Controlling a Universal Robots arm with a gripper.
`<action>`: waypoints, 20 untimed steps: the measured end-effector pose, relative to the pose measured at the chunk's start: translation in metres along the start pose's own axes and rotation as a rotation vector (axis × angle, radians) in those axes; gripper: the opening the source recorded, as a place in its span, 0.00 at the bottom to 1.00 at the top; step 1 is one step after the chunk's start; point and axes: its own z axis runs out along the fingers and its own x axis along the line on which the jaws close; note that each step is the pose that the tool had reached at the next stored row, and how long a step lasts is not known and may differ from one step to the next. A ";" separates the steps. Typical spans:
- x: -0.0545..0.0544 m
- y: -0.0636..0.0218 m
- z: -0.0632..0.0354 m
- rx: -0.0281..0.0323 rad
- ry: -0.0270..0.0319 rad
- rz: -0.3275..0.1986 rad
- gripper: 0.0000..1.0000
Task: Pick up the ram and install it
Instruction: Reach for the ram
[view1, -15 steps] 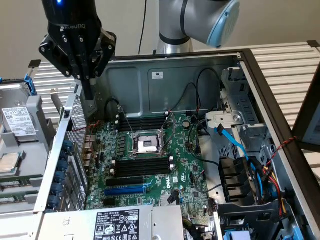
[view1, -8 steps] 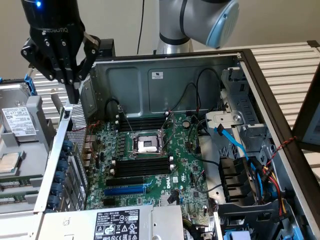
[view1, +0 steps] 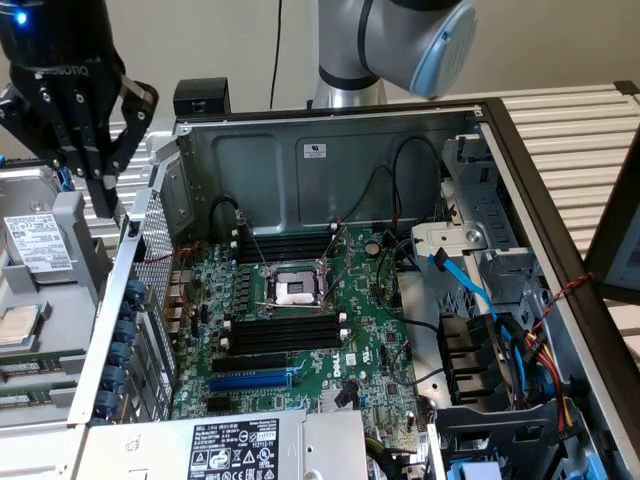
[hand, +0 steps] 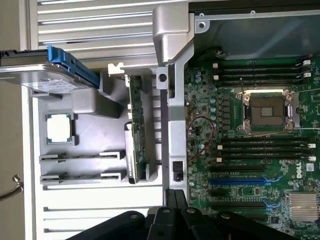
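Your gripper (view1: 107, 198) hangs shut and empty at the exterior view's upper left. The ram (hand: 136, 125) stands on edge in the gray tray (hand: 95, 135) just outside the open computer case (view1: 330, 170), with its long axis toward the case wall and parallel to the black memory slots (hand: 260, 145). A slatted table (view1: 570, 120) bears both.

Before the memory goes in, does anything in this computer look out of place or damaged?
Nothing looks spilled or broken. One oddity: a thin red wire loops loose over the motherboard beside the case wall, lying across components instead of tucked away. The CPU socket is open and empty.
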 end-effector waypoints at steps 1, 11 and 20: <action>0.005 -0.0008 0.0009 0.0002 0.0027 0.000 0.10; 0.044 -0.0050 0.0126 0.0016 0.0212 0.002 0.10; 0.083 -0.0083 0.0234 0.0022 0.0318 0.002 0.10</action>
